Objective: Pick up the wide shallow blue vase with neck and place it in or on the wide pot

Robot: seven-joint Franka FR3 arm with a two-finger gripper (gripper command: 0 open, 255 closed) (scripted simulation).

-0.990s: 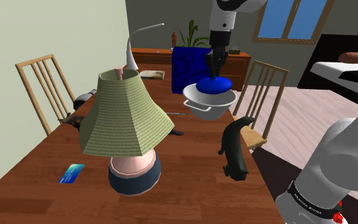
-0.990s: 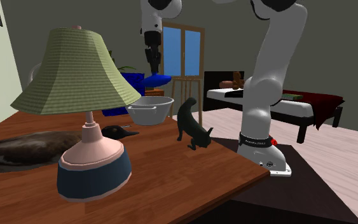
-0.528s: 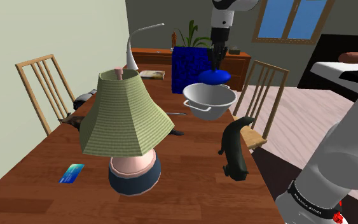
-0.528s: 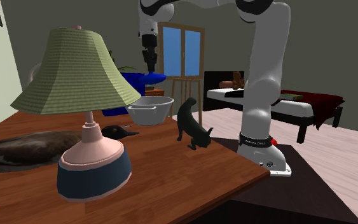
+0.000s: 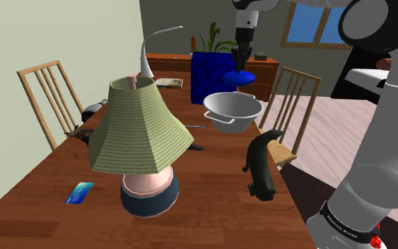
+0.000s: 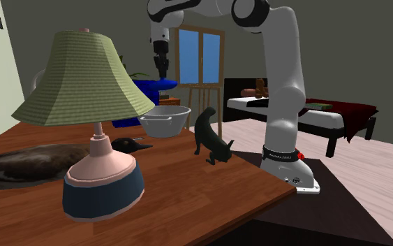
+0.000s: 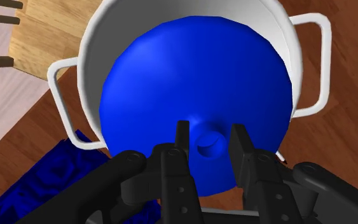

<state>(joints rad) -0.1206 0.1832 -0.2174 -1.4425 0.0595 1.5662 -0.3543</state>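
Wrist view: gripper (image 7: 210,131) pinches the blue vase (image 7: 196,70) by its neck, above the white pot (image 7: 101,38) at the table (image 5: 211,177) far end. Pickup done; I judge lowering and release remain.

fingers (image 7: 182,136) clasping blue vase (image 7: 196,76) by neck | vase above white pot (image 7: 96,38)

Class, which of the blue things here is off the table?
The blue vase, clasped at its neck by the claw above the white pot; the blue box and blue card rest on the table.
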